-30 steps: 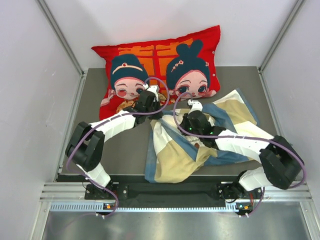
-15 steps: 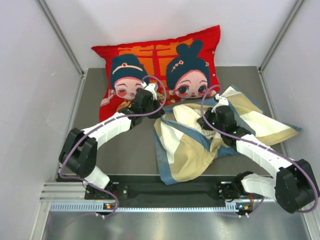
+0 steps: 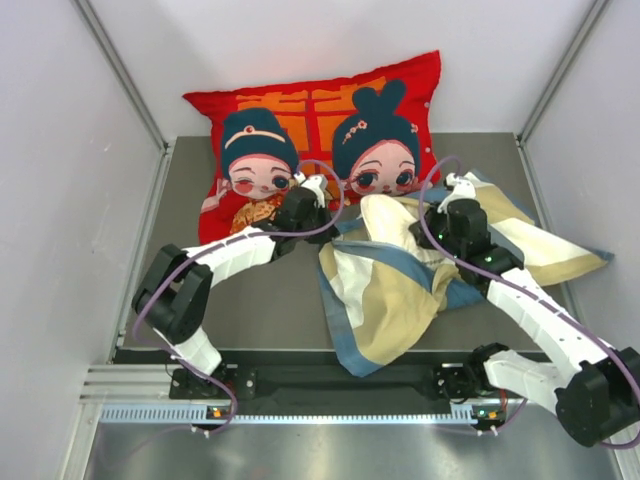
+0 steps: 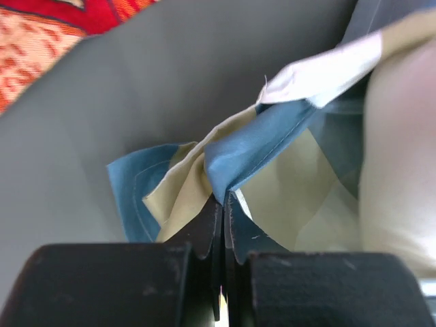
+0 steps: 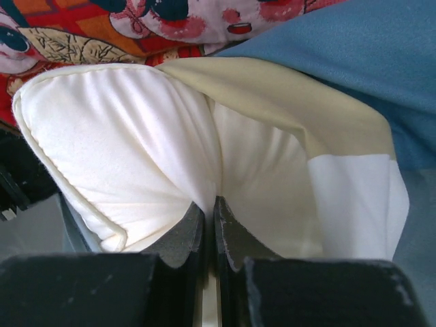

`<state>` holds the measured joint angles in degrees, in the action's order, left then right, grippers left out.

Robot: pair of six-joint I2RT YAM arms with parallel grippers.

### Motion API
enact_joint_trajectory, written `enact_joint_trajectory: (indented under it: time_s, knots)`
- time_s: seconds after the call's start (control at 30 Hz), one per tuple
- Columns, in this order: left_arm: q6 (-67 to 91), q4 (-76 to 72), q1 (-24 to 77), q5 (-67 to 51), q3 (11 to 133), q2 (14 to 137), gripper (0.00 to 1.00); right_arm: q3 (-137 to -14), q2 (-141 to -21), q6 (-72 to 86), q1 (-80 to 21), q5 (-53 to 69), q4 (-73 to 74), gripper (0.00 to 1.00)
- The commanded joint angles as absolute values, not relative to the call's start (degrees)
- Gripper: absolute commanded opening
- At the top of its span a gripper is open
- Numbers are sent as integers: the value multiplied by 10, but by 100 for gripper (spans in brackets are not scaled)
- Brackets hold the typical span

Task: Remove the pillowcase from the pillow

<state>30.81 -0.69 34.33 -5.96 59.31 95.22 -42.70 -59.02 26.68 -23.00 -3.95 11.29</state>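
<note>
Tabletop (image 3: 250,300), grey, lay beneath left gripper (image 4: 223,201) pinching pillowcase (image 4: 272,133) and right gripper (image 5: 210,204) pinching pillow (image 5: 116,136); white walls (image 3: 60,200) flanked both, red cushion (image 3: 310,100) beyond.

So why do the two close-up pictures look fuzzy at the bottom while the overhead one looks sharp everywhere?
Left wrist view: the left fingers sit right against the lens and blur, while the pillowcase fold they pinch is crisper. Right wrist view: the right fingers are equally soft, the white pillow beyond them sharper. Top view: even, soft light, no glare, all in focus.
</note>
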Motion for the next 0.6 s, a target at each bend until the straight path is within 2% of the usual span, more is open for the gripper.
enact_joint_trajectory:
  time_s: [0.0,0.03,0.07,0.17,0.43,0.57]
  knots:
    - [285,-18,348,-18,591,962,0,-483,-568,235,-201,-137,131,0]
    - [284,-18,352,-18,599,962,0,-486,-572,235,-201,-139,129,0]
    - [283,-14,360,-18,603,960,18,-487,-576,235,-201,-141,128,0]
    - [285,-6,371,-5,617,929,60,-479,-589,238,-201,-144,119,0]
    - [279,71,371,106,642,760,92,-468,-628,253,-200,-139,84,0]
    - [330,83,375,42,643,733,95,-468,-643,262,-200,-132,67,0]
